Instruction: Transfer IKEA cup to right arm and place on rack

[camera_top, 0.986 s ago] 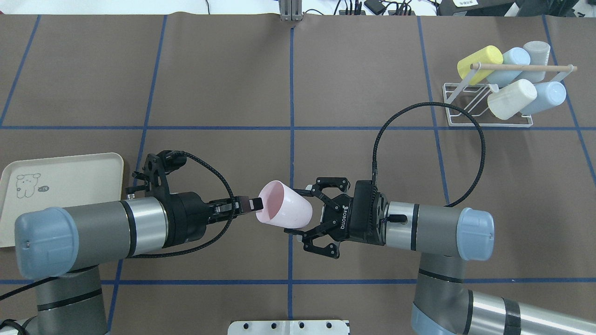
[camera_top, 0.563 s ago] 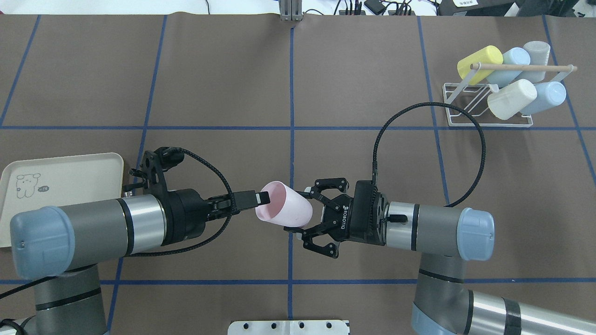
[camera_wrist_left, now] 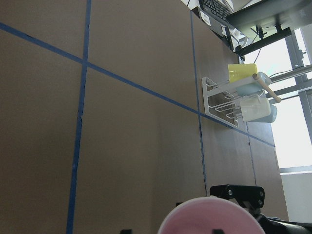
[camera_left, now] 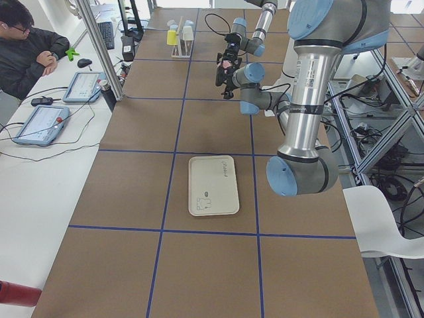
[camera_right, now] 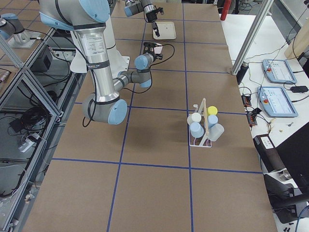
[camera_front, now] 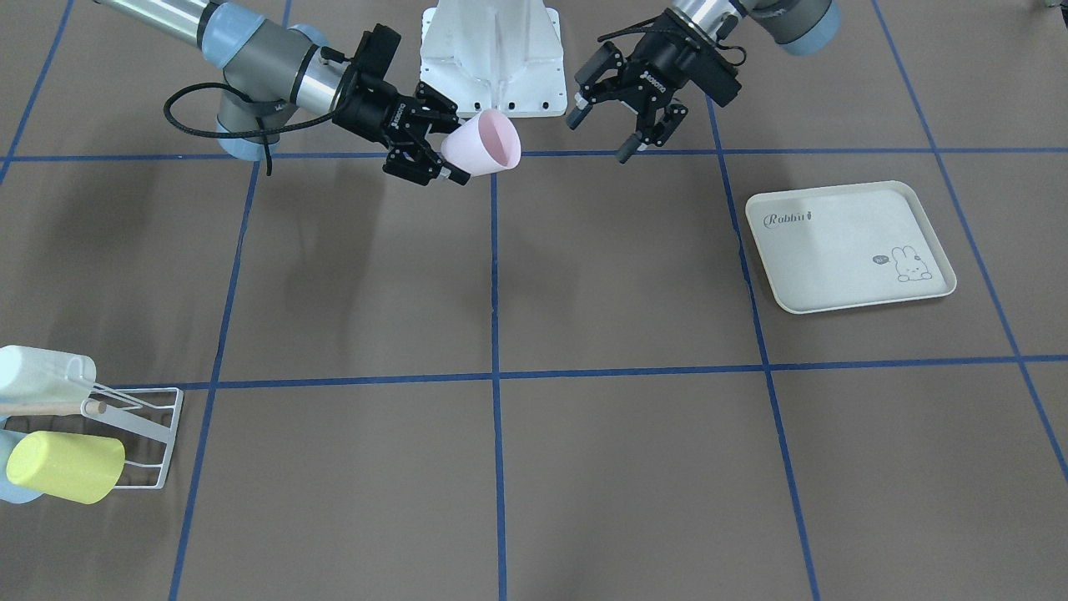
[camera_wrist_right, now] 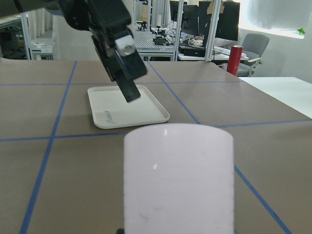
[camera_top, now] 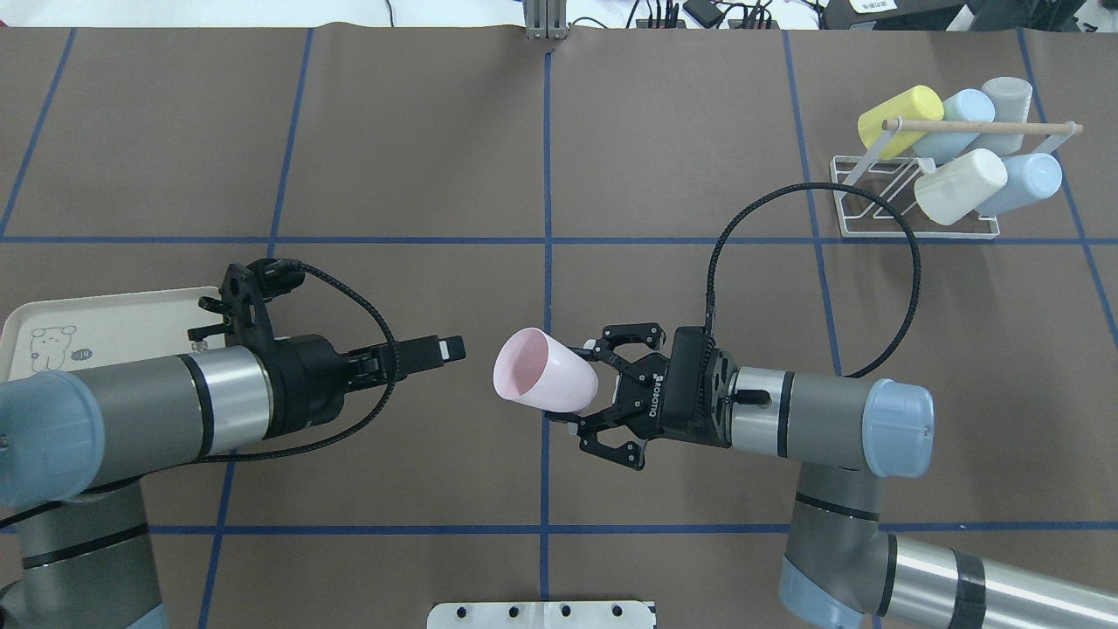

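The pink IKEA cup lies on its side in the air above the table centre, mouth toward the left arm. My right gripper, on the arm with the long black cable loop, is shut on the cup's base end; it also shows in the front view with the cup. My left gripper is open and empty, a short gap from the cup's mouth; it also shows in the overhead view. The white wire rack with a wooden rod stands at the far right.
Several coloured cups, one of them yellow, hang on the rack. The cream rabbit-printed tray lies under my left arm's forearm at the table's left edge. A white base plate sits between the arms.
My left gripper let go of the cup's rim and drew back to the left. My right gripper closed on the cup's base and now holds it alone.
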You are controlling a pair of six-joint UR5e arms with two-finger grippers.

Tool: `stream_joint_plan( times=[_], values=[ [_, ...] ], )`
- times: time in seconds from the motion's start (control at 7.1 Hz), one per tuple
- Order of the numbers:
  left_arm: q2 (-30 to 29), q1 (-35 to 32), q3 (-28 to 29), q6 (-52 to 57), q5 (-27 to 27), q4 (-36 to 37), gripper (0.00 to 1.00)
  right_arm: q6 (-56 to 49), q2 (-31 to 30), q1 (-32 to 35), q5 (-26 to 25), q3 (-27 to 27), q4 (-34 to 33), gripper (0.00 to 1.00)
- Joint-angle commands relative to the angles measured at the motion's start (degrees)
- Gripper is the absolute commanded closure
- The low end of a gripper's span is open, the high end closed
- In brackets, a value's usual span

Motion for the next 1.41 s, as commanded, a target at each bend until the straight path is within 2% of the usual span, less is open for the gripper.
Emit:
stream_joint_plan(
  times=[0.0,0.14,0.28,0.42,0.56,0.7,0.99,1.13,1.27],
  values=[
    [10.4,-2.7,-4.9,7.1,-0.1,1.7,0.0,-0.8,-0.5,6.2,1.7,1.5,-12.0,0.95],
    [14.8,-5.2,-6.5,11.3,-0.7,1.7,0.0,-4.2,-0.7,9.8,4.9,4.1,-19.8,0.99],
    [18.2,-9.2,-7.1,15.8,-4.4,1.6,0.0,-9.4,-2.1,13.3,7.4,8.1,-29.0,1.0],
    [20.1,-14.1,-7.2,21.1,-8.1,1.2,0.0,-14.0,-3.8,15.4,7.1,12.1,-37.0,1.0],
    [21.4,-19.6,-6.9,27.3,-12.8,1.1,0.0,-15.9,-6.1,18.2,6.8,14.0,-39.3,1.0],
    [21.5,-23.0,-6.4,30.1,-15.4,1.1,0.0,-20.8,-7.9,20.9,6.7,14.1,-39.5,1.0],
    [21.4,-23.3,-6.3,30.2,-15.4,1.0,0.0,-35.5,-13.0,28.4,5.9,14.1,-39.6,1.0],
    [21.3,-23.3,-6.4,29.8,-15.4,0.9,0.0,-43.4,-15.1,30.7,1.6,14.1,-39.6,1.0],
    [21.3,-23.3,-6.4,29.5,-15.4,0.9,0.0,-51.3,-16.2,30.8,-4.9,13.9,-39.7,1.0]
  ],
)
